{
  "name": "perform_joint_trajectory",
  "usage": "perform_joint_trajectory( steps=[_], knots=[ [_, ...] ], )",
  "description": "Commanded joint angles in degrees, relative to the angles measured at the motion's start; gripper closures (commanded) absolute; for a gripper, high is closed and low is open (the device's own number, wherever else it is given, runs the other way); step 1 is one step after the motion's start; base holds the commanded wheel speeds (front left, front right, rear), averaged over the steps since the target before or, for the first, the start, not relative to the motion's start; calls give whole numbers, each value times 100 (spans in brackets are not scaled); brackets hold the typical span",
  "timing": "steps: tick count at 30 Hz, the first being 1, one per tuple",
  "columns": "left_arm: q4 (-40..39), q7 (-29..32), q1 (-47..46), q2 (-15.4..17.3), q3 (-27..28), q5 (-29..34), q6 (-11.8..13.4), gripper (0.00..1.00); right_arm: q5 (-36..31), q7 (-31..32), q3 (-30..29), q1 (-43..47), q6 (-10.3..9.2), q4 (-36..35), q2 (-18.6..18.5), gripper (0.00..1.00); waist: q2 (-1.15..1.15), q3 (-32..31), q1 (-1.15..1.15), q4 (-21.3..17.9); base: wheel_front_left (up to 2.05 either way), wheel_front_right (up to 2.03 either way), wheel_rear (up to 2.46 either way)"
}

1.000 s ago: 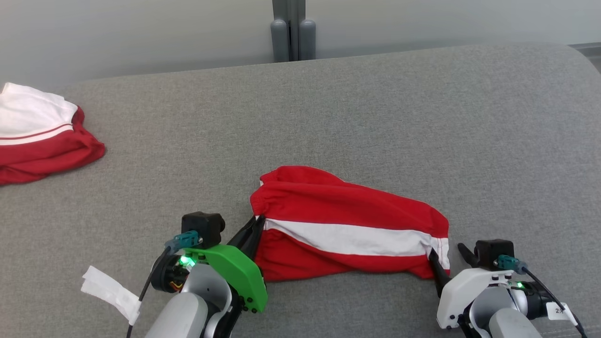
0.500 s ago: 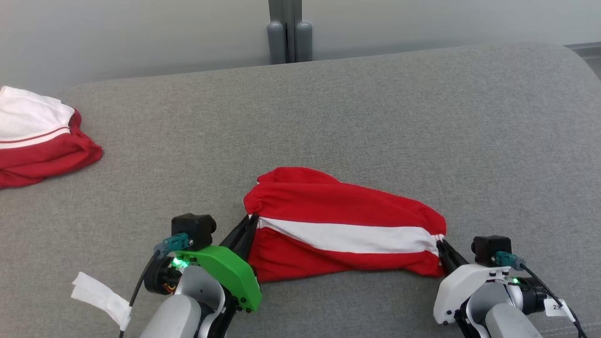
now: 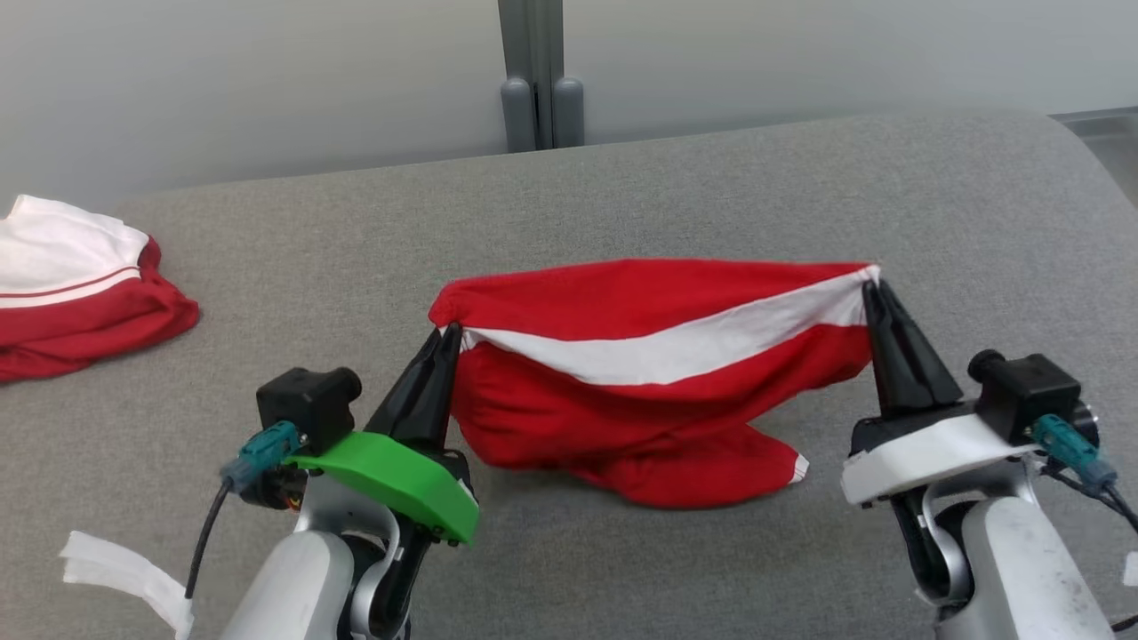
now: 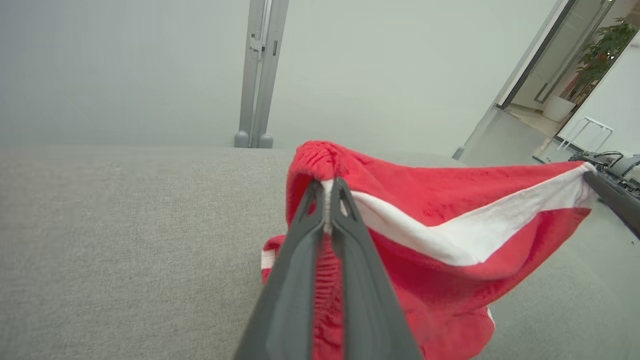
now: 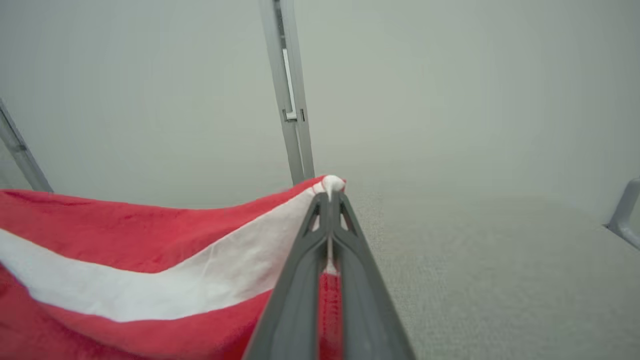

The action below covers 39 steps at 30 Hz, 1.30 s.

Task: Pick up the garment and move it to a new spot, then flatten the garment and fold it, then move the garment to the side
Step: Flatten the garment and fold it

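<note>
The garment (image 3: 640, 356) is red with a white stripe. It hangs stretched between my two grippers above the grey cushion (image 3: 622, 196), and its lower folds rest on the cushion. My left gripper (image 3: 449, 333) is shut on the garment's left end, where its dark fingers (image 4: 320, 235) pinch the cloth (image 4: 450, 220). My right gripper (image 3: 871, 284) is shut on the white stripe's right corner, held higher than the left end. In the right wrist view the fingertips (image 5: 330, 197) clamp a white tip of the garment (image 5: 150, 250).
A second red and white garment (image 3: 71, 276) lies folded at the cushion's far left. A grey post (image 3: 533, 80) stands behind the cushion against the pale wall. A white paper tag (image 3: 124, 578) hangs by my left arm.
My right gripper has shut on the garment's right corner, and both grippers have lifted its ends above the cushion, the right end higher. The camera has tilted slightly.
</note>
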Motion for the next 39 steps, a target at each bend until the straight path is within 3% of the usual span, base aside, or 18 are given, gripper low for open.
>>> perform_joint_trajectory(
  steps=[1, 14, 18, 22, 25, 29, 32, 39],
  knots=[
    [-214, -60, 2, 57, 41, 28, 27, 100, -75, -74, -47, 121, -1, -363, -69, 100, 0, -97, 0, -18, 0, 0, 0],
    [-2898, 275, 112, 510, 440, 190, 421, 100, -338, 227, -642, 676, -1, -3577, -119, 100, 0, -421, 0, -92, 0, 0, 0],
    [-3510, 589, 51, 690, 513, 273, 546, 100, -398, 437, -821, 785, -1, -4130, -164, 100, 0, -392, 0, -114, 0, 0, 0],
    [-3620, 916, -132, 780, 442, 263, 560, 100, -308, 701, -890, 801, -1, -4337, -138, 100, 0, -196, 0, -103, 0, 0, 0],
    [-3350, 1057, -447, 753, 389, 154, 439, 100, -66, 834, -673, 550, -1, -4069, -118, 100, 0, 63, 0, -103, 0, 0, 0],
    [-2453, 1182, -1247, 705, 343, 69, 188, 100, 93, 992, -249, -239, -1, -3028, -351, 100, 0, 513, 0, -132, 0, 0, 0],
    [-1163, 1074, -2480, 572, 427, 50, -65, 100, 221, 893, 164, -1765, -3, -1688, -516, 100, 0, 924, 0, -232, 0, 0, 0],
    [1149, 121, -4666, 243, 679, 420, -114, 100, -87, 189, 496, -4390, -1, 710, -296, 100, 0, 1340, 0, -392, 0, 0, 0]
  ],
)
